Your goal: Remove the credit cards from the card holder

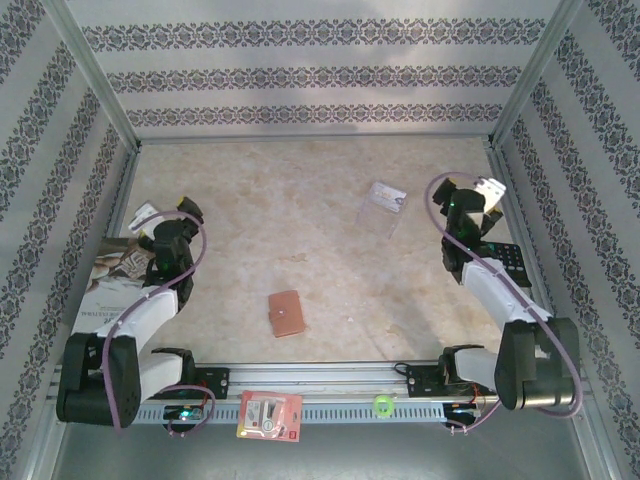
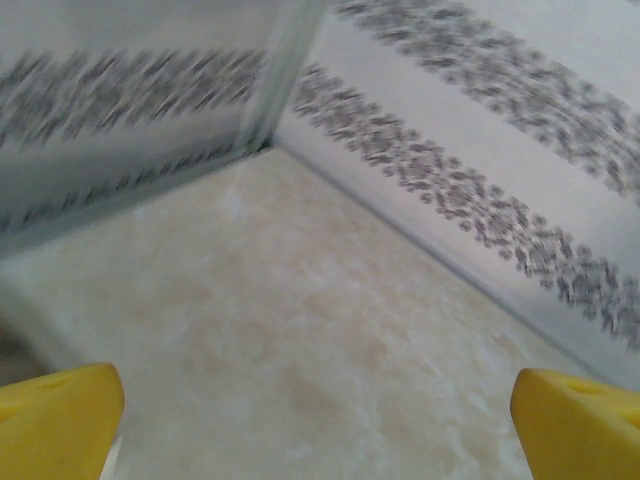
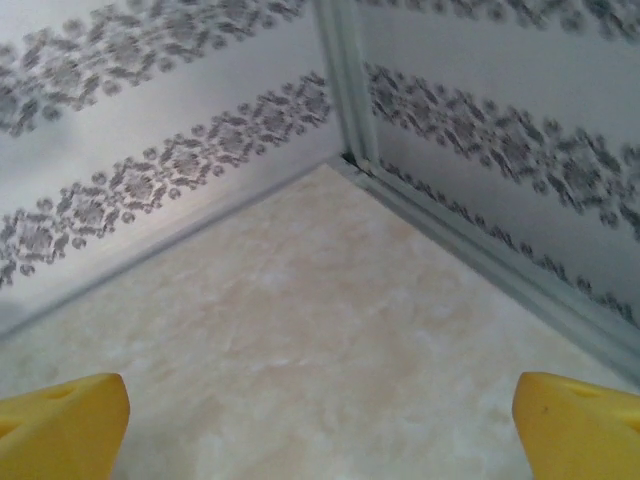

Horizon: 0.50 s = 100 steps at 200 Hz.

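Card holder (image 1: 287, 313) at lower centre, flanked by magazine (image 1: 105, 272) and calculator (image 1: 513, 262); left claw (image 2: 320, 425) and right claw (image 3: 320, 425) spread apart.

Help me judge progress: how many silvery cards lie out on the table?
None, it seems: only a clear plastic sleeve with a whitish printed card or label, a little right of centre, apart from the flat reddish-brown leather card holder. That lies folded shut, so some may hide inside.
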Available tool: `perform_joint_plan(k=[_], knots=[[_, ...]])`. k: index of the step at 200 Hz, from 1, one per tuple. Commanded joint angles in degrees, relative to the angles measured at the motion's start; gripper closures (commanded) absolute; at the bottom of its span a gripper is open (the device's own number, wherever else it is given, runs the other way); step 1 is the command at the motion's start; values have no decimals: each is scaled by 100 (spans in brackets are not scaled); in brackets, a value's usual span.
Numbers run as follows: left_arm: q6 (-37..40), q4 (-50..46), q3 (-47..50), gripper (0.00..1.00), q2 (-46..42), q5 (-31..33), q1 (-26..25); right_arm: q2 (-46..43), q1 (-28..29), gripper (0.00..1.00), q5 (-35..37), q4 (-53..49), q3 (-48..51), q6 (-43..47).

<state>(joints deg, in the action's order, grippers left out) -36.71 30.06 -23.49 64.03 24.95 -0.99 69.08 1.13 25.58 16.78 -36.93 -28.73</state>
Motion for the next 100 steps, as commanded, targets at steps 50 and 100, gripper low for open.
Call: perform_joint_plan(k=[50,100], knots=[[-2230,1595,1100,1,-448,-1389,222,594,-113,2,-2494,-1738,-390,-978],[-1792,-305,-12,4,-418,-3778,184,1851,327,29,-3321,-1888,-1063,-584]])
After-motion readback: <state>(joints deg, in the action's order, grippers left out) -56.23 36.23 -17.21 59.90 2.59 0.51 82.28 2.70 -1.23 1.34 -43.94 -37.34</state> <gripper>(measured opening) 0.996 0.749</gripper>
